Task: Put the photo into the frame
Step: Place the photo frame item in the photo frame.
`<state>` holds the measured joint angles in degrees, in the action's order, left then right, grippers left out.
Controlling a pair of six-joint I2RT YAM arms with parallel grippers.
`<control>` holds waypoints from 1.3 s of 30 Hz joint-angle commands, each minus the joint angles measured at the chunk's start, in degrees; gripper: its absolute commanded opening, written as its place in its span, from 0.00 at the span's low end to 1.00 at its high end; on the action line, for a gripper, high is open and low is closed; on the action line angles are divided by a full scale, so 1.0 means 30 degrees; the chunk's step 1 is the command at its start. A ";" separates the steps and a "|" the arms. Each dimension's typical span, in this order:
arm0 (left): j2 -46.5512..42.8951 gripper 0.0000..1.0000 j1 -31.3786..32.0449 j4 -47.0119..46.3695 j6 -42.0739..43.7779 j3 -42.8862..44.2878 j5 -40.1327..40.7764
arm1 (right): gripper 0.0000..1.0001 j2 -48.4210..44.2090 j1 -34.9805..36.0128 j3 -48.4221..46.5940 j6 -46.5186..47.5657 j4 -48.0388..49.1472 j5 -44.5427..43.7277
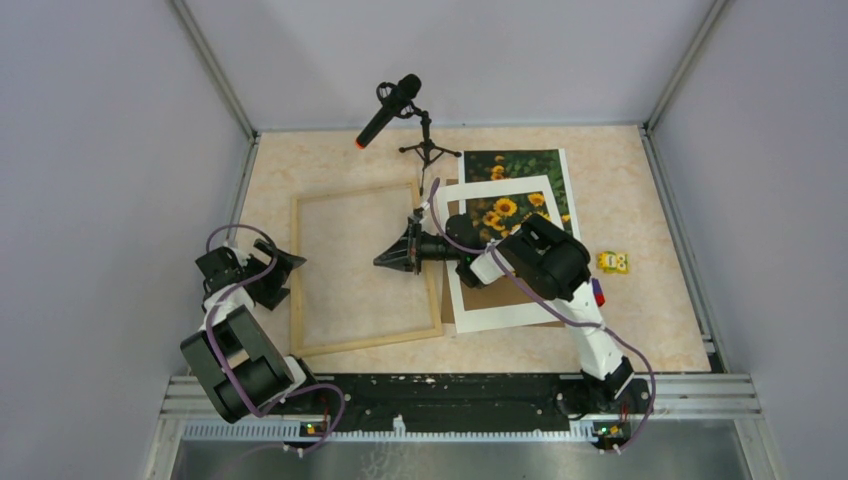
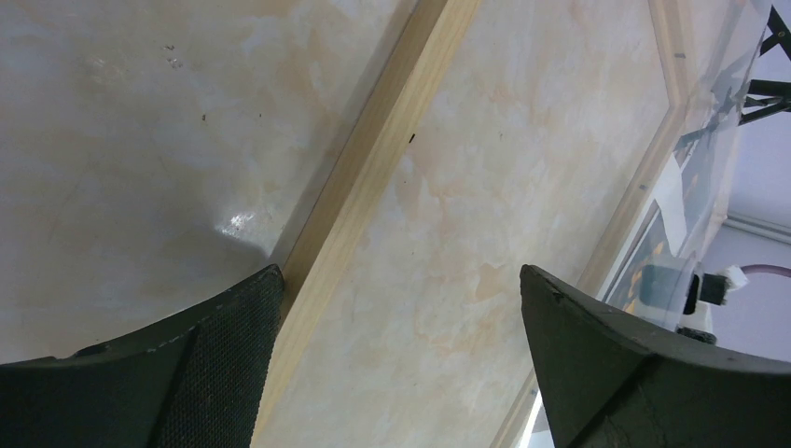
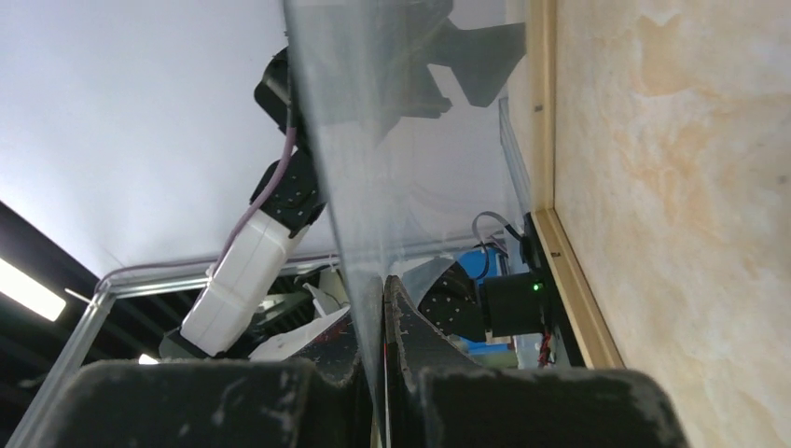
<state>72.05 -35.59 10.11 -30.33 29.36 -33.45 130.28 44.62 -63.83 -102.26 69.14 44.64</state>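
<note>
The light wood frame (image 1: 300, 270) lies flat left of centre. The sunflower photo (image 1: 520, 165) lies at the back right, partly under a white mat (image 1: 450, 200). My right gripper (image 1: 388, 260) reaches over the frame's right strip and is shut on the edge of a clear sheet (image 3: 373, 140). In the right wrist view the fingers (image 3: 384, 285) pinch it, and it rises from them beside a frame strip (image 3: 546, 140). My left gripper (image 1: 285, 268) is open at the frame's left strip. In the left wrist view that strip (image 2: 373, 159) runs between the open fingers (image 2: 396, 280), close to the left one.
A brown backing board (image 1: 505, 298) lies under the mat. A microphone on a small tripod (image 1: 400, 105) stands at the back centre. A small yellow object (image 1: 612, 262) lies right of the mat. Grey walls close in the table on three sides.
</note>
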 commanded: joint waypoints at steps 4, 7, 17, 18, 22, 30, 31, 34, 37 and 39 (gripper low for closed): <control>0.0054 0.98 -0.0030 -0.0356 -0.0233 0.0231 -0.0631 | 0.00 -0.0156 -0.0048 -0.0510 -0.0391 0.1019 -0.0230; 0.0057 0.98 -0.0045 -0.0414 -0.0227 0.0288 -0.0656 | 0.00 -0.0812 -0.0059 -0.0718 -0.0185 0.0524 -0.0156; -0.0724 0.98 -0.0031 -0.0955 -0.0428 0.0040 -0.0639 | 0.00 -0.2057 -0.0079 -0.1551 -0.0951 0.0576 -0.0023; -0.0777 0.98 -0.0030 -0.0940 -0.0477 0.0075 -0.0584 | 0.00 -0.2147 -0.0108 -0.1593 -0.0931 0.0445 -0.0027; -0.1214 0.98 -0.0030 -0.0874 -0.0692 0.0256 -0.0330 | 0.00 -0.2358 -0.0107 -0.1670 -0.0571 -0.0138 -0.0047; -0.1375 0.99 -0.0031 -0.0307 -0.0351 0.0552 0.0384 | 0.00 -0.1885 -0.0106 -0.0552 0.0607 -0.0714 -0.0155; -0.1272 0.98 -0.0030 -0.0196 -0.0259 0.0638 0.0499 | 0.00 -0.1689 -0.0108 -0.0307 0.0578 -0.0397 -0.0091; -0.1127 0.98 -0.0037 -0.0281 -0.0225 0.0645 0.0672 | 0.00 -0.1288 -0.0112 0.0201 0.1106 -0.0244 0.0172; -0.1105 0.98 -0.0030 -0.0177 -0.0295 0.0727 0.0952 | 0.00 -0.1187 -0.0166 0.0763 0.2363 -0.1048 0.0185; -0.1074 0.98 -0.0030 -0.0008 -0.0212 0.0840 0.1116 | 0.00 -0.1162 -0.0217 0.1029 0.3254 -0.1697 0.0149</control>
<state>68.31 -35.57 10.41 -31.79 29.50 -31.57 126.50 44.42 -62.11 -98.72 64.84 45.12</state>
